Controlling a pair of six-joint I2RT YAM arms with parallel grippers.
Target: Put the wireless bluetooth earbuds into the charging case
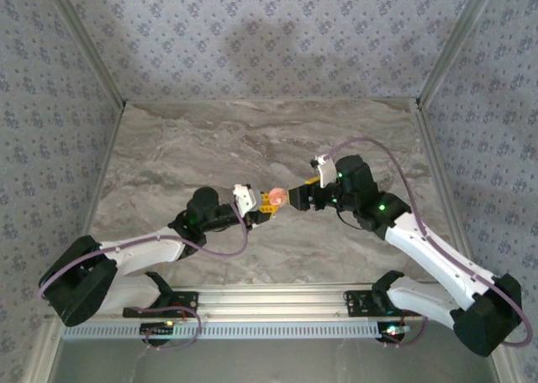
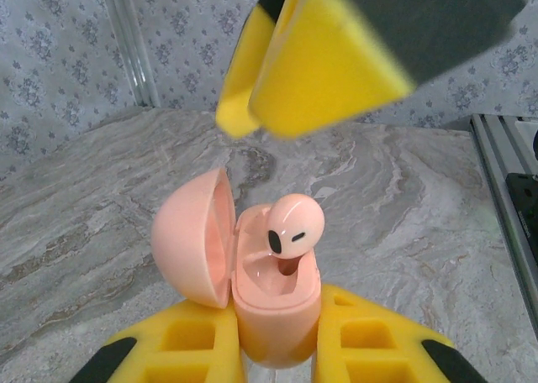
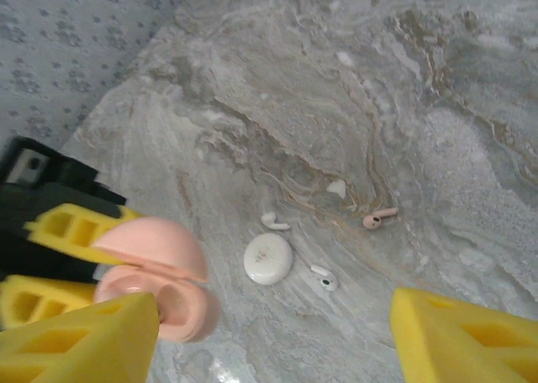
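Observation:
My left gripper (image 2: 277, 354) is shut on the pink charging case (image 2: 276, 303), which it holds upright with the lid (image 2: 192, 240) swung open to the left. One pink earbud (image 2: 294, 228) stands in the case's far slot, stem down and head above the rim. The other slot looks empty. My right gripper (image 3: 277, 349) is open with nothing between its fingers, just above and beside the case (image 3: 155, 295); its yellow fingers (image 2: 328, 72) hang over the case in the left wrist view. On the table lie a second pink earbud (image 3: 380, 220) and two white earbuds (image 3: 274, 222) (image 3: 324, 277).
A white round closed case (image 3: 268, 259) lies on the marble table (image 1: 210, 139) between the two white earbuds. Both grippers meet in mid-table (image 1: 282, 196). Patterned walls close off the back and both sides.

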